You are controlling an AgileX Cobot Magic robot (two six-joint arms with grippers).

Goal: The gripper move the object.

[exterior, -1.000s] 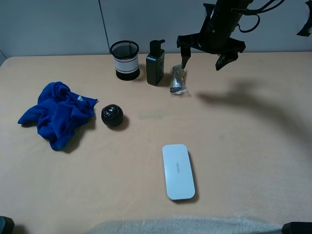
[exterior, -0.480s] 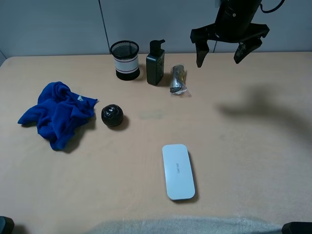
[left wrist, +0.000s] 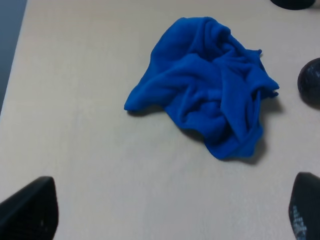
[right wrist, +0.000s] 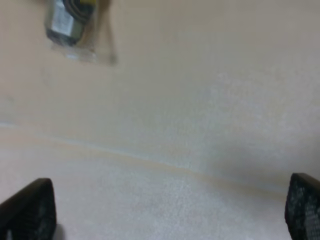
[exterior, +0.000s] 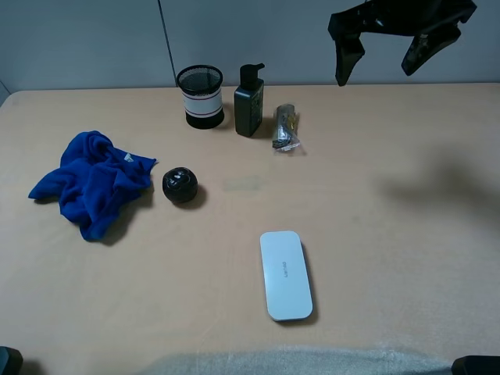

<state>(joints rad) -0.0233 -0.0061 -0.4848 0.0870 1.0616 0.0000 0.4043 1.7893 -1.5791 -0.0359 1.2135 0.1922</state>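
The object, a small crinkly clear packet [exterior: 285,128] with dark contents, lies on the table right of the black bottle. It also shows blurred at the edge of the right wrist view [right wrist: 70,22]. My right gripper [exterior: 383,62] hangs open and empty high above the table's back right, well up and to the right of the packet; its fingertips [right wrist: 25,210] show wide apart in the right wrist view. My left gripper [left wrist: 170,212] is open and empty, its fingertips [left wrist: 30,207] wide apart over bare table near the blue cloth [left wrist: 210,95].
A blue cloth [exterior: 90,180] lies at the left, a black ball [exterior: 180,184] beside it. A mesh pen cup [exterior: 200,96] and a black bottle [exterior: 249,101] stand at the back. A flat white case [exterior: 285,273] lies front centre.
My right gripper has risen and moved right, away from the packet, still open. The packet and the other things have not moved.
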